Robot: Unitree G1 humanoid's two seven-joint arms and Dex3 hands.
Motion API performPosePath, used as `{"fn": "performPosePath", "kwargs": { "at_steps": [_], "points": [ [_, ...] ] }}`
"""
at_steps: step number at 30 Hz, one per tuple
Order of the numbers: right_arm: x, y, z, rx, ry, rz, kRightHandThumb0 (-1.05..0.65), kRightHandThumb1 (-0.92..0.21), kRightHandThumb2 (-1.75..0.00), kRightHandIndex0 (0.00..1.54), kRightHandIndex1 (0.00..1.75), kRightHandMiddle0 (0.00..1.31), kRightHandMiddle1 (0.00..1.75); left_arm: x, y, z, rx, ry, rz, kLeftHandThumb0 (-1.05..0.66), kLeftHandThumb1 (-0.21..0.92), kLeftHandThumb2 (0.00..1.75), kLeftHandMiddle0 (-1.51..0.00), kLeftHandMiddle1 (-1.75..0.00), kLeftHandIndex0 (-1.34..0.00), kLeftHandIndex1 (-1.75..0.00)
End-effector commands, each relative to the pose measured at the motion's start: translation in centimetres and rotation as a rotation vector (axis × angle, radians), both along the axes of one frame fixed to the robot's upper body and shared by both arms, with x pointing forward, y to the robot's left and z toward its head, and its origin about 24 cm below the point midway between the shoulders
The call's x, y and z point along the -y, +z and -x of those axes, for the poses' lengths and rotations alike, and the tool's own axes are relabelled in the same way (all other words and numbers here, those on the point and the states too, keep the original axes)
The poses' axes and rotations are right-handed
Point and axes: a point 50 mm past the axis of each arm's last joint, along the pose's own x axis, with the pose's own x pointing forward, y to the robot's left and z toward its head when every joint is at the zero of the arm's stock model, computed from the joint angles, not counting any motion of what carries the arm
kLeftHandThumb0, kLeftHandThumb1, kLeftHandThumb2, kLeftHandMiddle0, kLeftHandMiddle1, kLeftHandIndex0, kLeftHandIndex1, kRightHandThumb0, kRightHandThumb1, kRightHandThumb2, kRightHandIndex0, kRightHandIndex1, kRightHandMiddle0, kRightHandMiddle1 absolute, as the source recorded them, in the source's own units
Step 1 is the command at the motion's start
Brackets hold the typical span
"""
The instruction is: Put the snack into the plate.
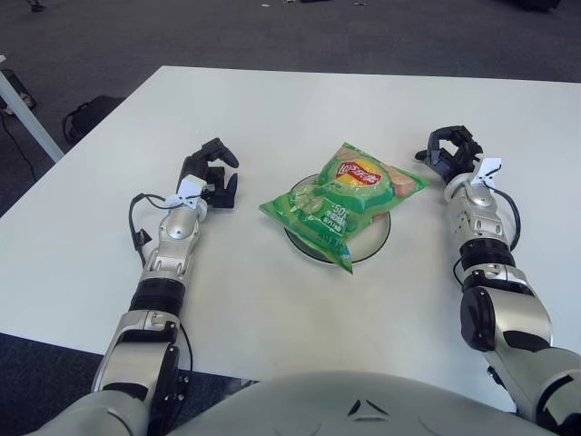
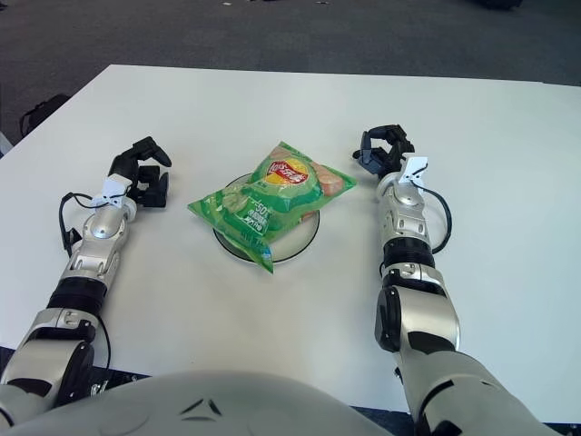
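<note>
The shiny green crinkly chip bag [image 1: 342, 200] lies on the round white plate [image 1: 374, 243] near the middle of the white table [image 1: 272, 100]. Right hand [image 1: 451, 151] shows beside it, fingers curled, holding nothing. Left hand [image 1: 211, 173] shows on the bag's left, fingers curled, empty too.

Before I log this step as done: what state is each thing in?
snack bag: sealed, lying across the plate, overhanging its rim.
plate: on the table, mostly covered by the bag.
right hand: right of the bag, apart from it, fingers curled, holding nothing.
left hand: left of the plate, fingers curled, holding nothing.
</note>
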Motion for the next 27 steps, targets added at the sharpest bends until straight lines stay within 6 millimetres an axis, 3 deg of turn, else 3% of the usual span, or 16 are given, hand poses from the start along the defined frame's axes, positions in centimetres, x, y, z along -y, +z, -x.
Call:
{"fn": "performPosePath", "kwargs": {
  "at_steps": [1, 12, 16, 22, 27],
  "points": [
    [0.4, -1.8, 0.7, -0.096, -0.023, -0.024, -0.01, -0.46, -1.05, 0.62, 1.44, 0.35, 1.75, 0.0, -4.8, 2.6, -0.183, 0.015, 0.033, -0.52, 0.23, 1.42, -1.35, -1.75, -0.68, -1.75],
    [-1.1, -3.3, 2.1, -0.219, -0.004, 0.016, -0.01, -0.48, -1.07, 0.52, 1.59, 0.33, 1.75, -0.7, -4.8, 2.6, -0.208, -0.004, 0.083, -0.51, 0.25, 1.39, -1.34, -1.75, -0.67, -1.75],
    [-2.0, -4.3, 2.8, -0.26, 0.0, 0.008, -0.01, -0.34, -1.27, 0.59, 1.71, 0.42, 1.69, -1.1, -4.8, 2.6, -0.207, 0.009, 0.112, -0.5, 0.27, 1.37, -1.34, -1.75, -0.65, -1.75],
    [-4.6, -5.2, 4.7, -0.272, 0.006, -0.021, 0.0, -0.19, -1.43, 0.72, 1.64, 0.5, 1.74, -1.2, -4.8, 2.5, -0.211, 0.031, 0.143, -0.49, 0.3, 1.33, -1.34, -1.75, -0.62, -1.75],
    [-5.4, -5.0, 6.0, -0.261, -0.005, -0.034, 0.0, -0.13, -1.48, 0.78, 1.6, 0.54, 1.75, -1.3, -4.8, 2.5, -0.209, 0.035, 0.153, -0.48, 0.31, 1.33, -1.33, -1.75, -0.62, -1.75]
  ]
}}
